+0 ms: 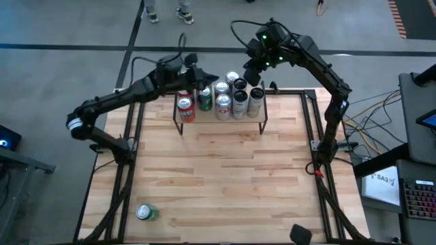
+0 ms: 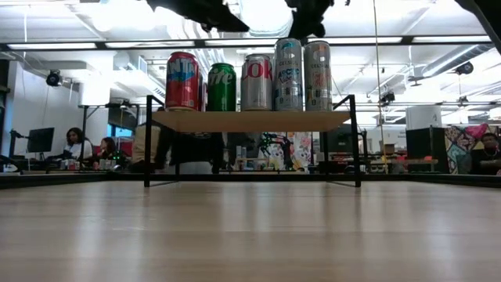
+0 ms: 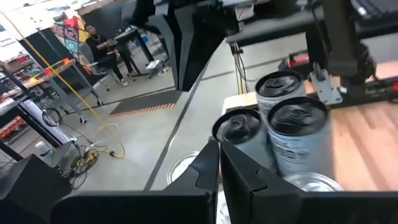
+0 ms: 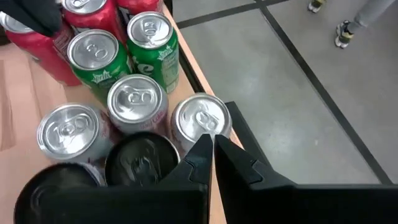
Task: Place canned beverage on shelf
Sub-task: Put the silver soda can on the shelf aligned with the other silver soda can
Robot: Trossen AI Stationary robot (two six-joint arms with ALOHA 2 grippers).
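Note:
The shelf (image 2: 250, 120) stands at the table's far middle on thin black legs. Several cans stand upright on it, among them a red one (image 1: 185, 107), a green one (image 1: 205, 99) and silver ones (image 1: 239, 102). One more green and silver can (image 1: 146, 213) stands upright on the tabletop, near the front left corner. My left gripper (image 3: 219, 150) is shut and hovers over the far left of the can group (image 1: 204, 75). My right gripper (image 4: 213, 140) is shut and hangs just above the far right cans (image 1: 249, 71). Neither holds anything.
The wooden tabletop (image 1: 225, 177) stretches mostly bare between the shelf and the near edge. Black frame rails (image 1: 312, 129) run along both sides of the table. People sit at desks (image 2: 78, 149) in the room beyond the far edge.

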